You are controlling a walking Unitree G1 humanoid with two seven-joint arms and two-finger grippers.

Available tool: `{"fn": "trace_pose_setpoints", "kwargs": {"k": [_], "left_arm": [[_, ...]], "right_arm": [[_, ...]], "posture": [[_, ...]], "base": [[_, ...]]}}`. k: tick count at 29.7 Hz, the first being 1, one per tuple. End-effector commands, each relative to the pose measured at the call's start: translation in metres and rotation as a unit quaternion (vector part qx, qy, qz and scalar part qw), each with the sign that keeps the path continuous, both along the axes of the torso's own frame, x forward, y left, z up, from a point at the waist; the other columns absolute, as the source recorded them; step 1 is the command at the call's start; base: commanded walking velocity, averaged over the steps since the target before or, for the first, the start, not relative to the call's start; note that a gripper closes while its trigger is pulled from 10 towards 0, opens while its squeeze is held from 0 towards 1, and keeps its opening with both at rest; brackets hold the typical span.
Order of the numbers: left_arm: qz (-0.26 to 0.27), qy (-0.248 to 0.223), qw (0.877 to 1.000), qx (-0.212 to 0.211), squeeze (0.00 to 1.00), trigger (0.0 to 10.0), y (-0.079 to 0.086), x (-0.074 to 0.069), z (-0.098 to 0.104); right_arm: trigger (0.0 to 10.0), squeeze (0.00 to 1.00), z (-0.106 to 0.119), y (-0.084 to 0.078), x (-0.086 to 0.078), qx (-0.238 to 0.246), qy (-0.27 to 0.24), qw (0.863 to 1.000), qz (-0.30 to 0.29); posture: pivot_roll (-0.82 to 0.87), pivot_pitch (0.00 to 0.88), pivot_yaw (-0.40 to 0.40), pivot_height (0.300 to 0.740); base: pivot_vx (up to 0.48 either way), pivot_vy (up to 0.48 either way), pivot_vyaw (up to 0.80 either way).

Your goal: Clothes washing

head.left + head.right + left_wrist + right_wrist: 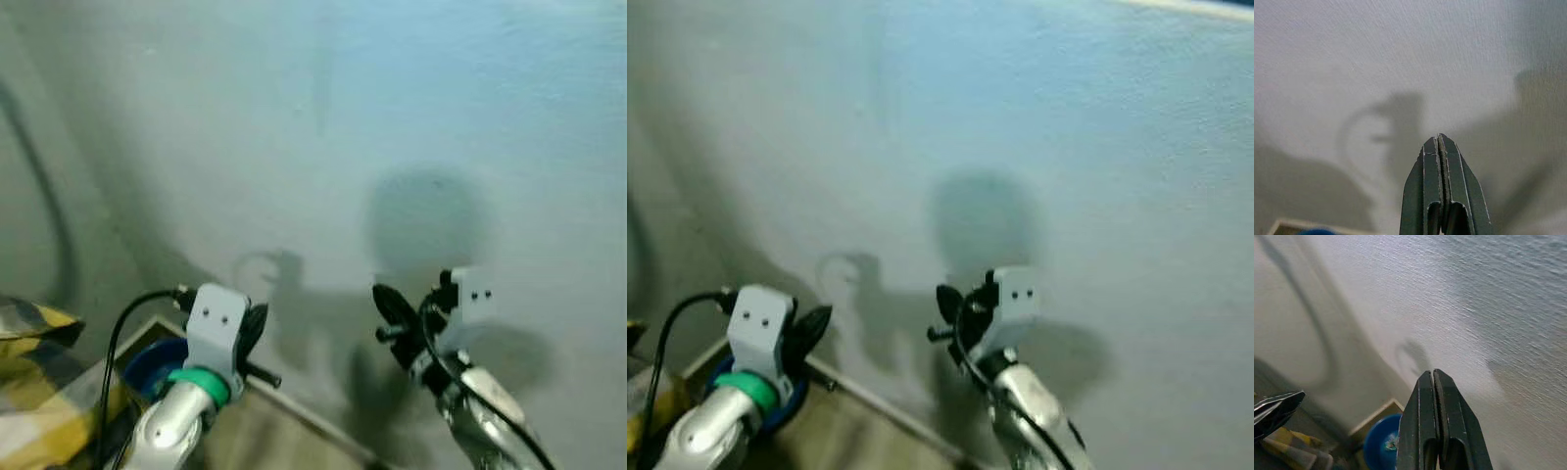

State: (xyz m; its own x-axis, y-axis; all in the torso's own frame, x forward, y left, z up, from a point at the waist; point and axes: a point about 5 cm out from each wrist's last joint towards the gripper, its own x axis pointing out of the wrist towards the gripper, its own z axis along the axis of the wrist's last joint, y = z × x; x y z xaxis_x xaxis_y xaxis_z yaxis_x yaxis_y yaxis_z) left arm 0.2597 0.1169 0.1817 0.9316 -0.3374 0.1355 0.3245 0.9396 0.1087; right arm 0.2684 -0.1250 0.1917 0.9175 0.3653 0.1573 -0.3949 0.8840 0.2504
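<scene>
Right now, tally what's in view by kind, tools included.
Tools: 2, left tool and right tool, both shut, empty, facing the wall
Blue round container: 1
Yellow plaid cloth: 1
Total: 4

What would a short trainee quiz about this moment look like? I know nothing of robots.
1. True or false: the left pincer holds a piece of clothing.
2. What colour is the round container at the foot of the wall? A red, B blue, C white.
3. Fill in: the checked cloth lies on the robot's ____ side.

Key: 1 false, its fingers are shut on nothing. 2 B. 3 left. The right pincer is shut too, and both are raised before the bare wall.
</scene>
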Motion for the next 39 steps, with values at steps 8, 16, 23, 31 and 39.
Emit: {"fn": "trace_pose_setpoints", "kwargs": {"k": [8, 16, 23, 31, 39], "left_arm": [[0.028, -0.051, 0.998, -0.002, 0.0, 10.0, 0.01, 0.003, 0.023], [0.003, -0.116, 0.993, -0.019, 0.0, 10.0, 0.002, 0.004, 0.052], [0.01, -0.157, 0.988, 0.004, 0.0, 10.0, 0.0, 0.009, 0.076], [0.038, -0.154, 0.986, 0.055, 0.0, 10.0, 0.008, 0.013, 0.08], [0.084, -0.155, 0.983, 0.04, 0.0, 10.0, 0.021, 0.019, 0.095]], "right_arm": [[10.0, 0.0, 0.013, 0.006, -0.003, 0.034, -0.019, 0.999, 0.027], [10.0, 0.0, 0.037, 0.004, 0.007, 0.089, -0.054, 0.995, 0.01], [10.0, 0.0, 0.053, 0.002, 0.012, 0.108, -0.078, 0.991, 0.006], [10.0, 0.0, 0.053, 0.008, 0.013, 0.097, -0.076, 0.992, 0.023], [10.0, 0.0, 0.052, 0.012, 0.015, 0.091, -0.067, 0.993, 0.036]], "posture": [[-0.02, 0.076, 0.027, 0.74], [-0.01, 0.072, 0.024, 0.74], [0.0, 0.069, 0.023, 0.74], [0.01, 0.061, 0.014, 0.74], [0.01, 0.054, 0.006, 0.74]], "base": [[0.0, 0.0, 0.8], [0.0, 0.0, 0.8], [0.0, 0.0, 0.8], [0.0, 0.0, 0.8], [0.0, 0.0, 0.8]]}}
